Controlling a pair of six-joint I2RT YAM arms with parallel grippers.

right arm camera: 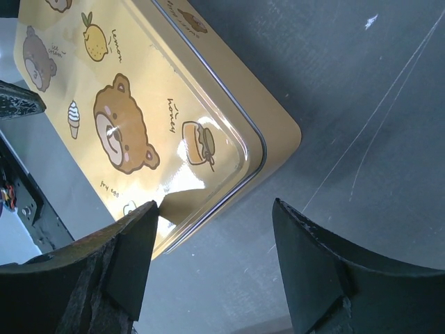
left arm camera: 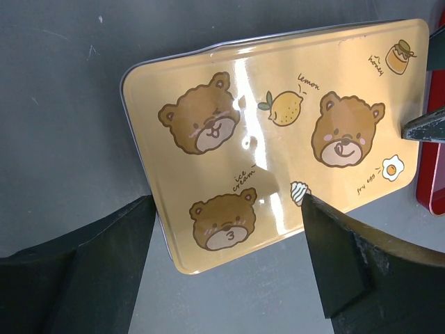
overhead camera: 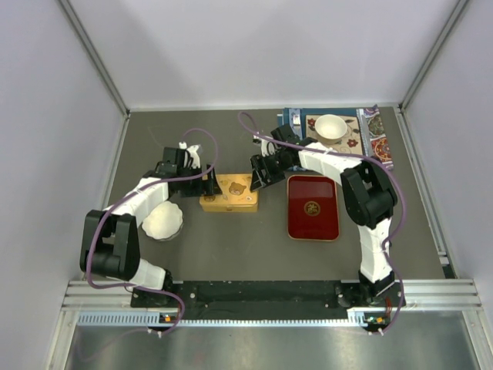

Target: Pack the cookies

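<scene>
Both hands gape, released: left hand at the left end, right hand at the right end of the closed yellow bear-print rectangular tin; cookies cannot be made out.

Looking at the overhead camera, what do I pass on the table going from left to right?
White cup → yellow bear tin → red tray → patterned mats at the far right edge.

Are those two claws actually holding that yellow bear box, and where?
Neither seems to hold it. The left gripper and right gripper are both open, one at each end of the yellow tin, jaws not closed on its edges.
</scene>
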